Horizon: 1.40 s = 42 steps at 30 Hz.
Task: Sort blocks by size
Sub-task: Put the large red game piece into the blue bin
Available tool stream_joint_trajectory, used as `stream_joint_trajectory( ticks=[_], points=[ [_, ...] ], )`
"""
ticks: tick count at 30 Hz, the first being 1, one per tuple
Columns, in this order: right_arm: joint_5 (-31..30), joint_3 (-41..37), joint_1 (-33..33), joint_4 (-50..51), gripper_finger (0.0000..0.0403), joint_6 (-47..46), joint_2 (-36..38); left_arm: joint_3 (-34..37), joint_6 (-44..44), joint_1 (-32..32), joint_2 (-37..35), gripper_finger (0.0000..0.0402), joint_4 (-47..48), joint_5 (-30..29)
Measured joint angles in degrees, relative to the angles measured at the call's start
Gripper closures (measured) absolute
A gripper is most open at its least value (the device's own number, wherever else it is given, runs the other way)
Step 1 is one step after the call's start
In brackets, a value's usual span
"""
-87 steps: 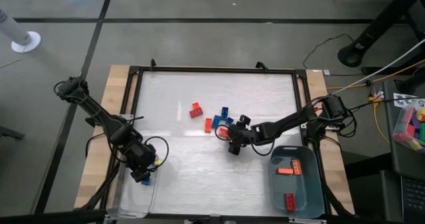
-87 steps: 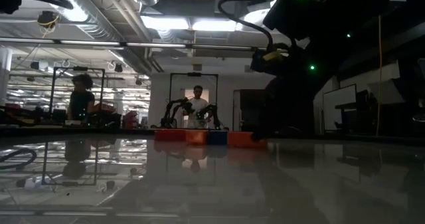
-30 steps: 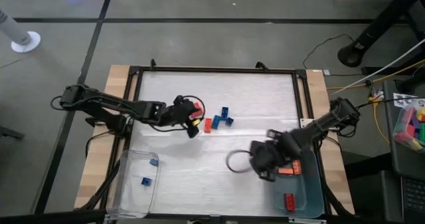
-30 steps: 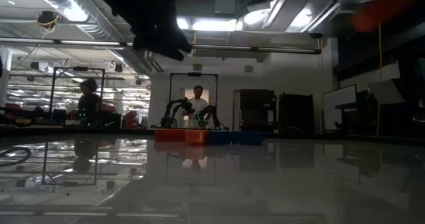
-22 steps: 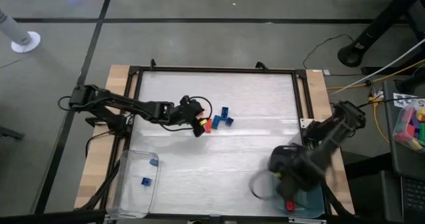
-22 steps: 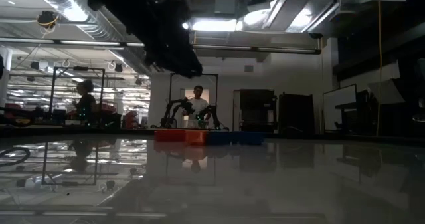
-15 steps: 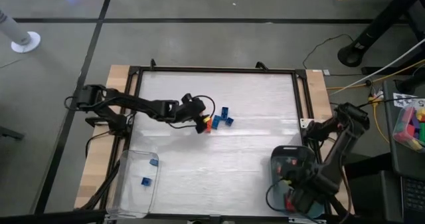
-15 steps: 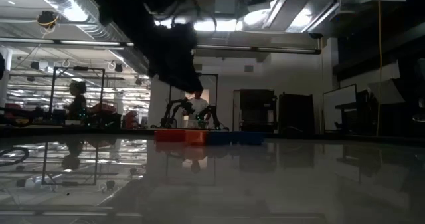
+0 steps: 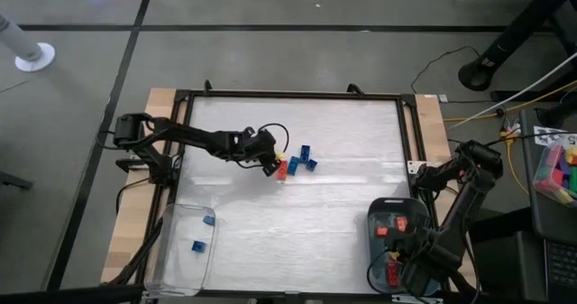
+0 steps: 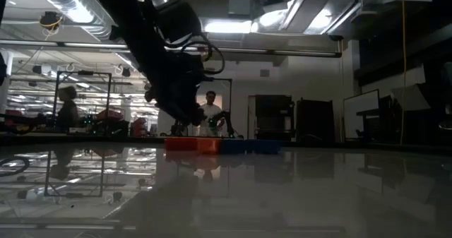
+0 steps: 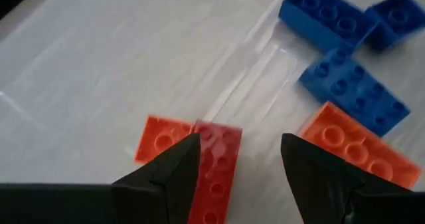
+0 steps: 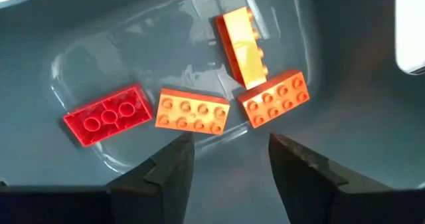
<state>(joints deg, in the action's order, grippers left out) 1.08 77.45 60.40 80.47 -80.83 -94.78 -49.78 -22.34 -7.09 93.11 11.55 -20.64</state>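
Several red, orange and blue blocks lie flat mid-table. My left gripper is open, low over the cluster's left end. In the left wrist view its fingers stand on either side of a long red block, which lies against a short orange block. A longer orange block and blue blocks lie beyond. My right gripper is open and empty above the grey bin, which holds a red block and three orange blocks.
A clear bin at the near left corner holds two small blue blocks. The table has a raised black frame. A box of pink, green and yellow bricks stands off the table to the right. People show in the room beyond.
My left gripper has gone toward the table's right edge and come down at the block cluster, over the red block. My right gripper has swung toward the near edge and now hangs over the grey bin.
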Motion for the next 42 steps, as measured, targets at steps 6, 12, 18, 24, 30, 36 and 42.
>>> stream_joint_trajectory(
  ticks=[6,12,18,24,30,36,42],
  points=[
    [0.0,0.0,0.0,0.0,0.0208,0.1,0.0,0.0,-0.2,0.0,0.0,0.0204,6.8,0.8],
    [-0.5,0.0,0.0,0.0,0.0208,0.2,0.0,0.0,-0.2,-0.8,0.0,0.0204,8.0,0.8],
    [-0.6,0.0,0.0,-0.5,0.0208,0.2,0.0,0.0,-0.5,-2.8,2.6,0.0204,7.5,4.5],
    [-0.5,0.0,0.0,-1.9,0.0208,0.2,0.0,-0.2,-0.2,-3.5,6.5,0.0204,5.3,4.8],
    [-1.1,1.8,-0.3,-2.0,0.0208,0.2,-0.1,-0.2,0.6,-3.4,6.3,0.0228,5.8,5.0],
    [-9.2,8.4,-1.7,2.4,0.0208,3.4,0.0,0.0,0.9,-3.5,4.6,0.0279,7.2,7.3],
    [-27.6,11.8,-3.4,3.6,0.0208,11.5,0.1,-2.8,0.1,-3.4,1.7,0.0279,12.9,15.7]
  ],
)
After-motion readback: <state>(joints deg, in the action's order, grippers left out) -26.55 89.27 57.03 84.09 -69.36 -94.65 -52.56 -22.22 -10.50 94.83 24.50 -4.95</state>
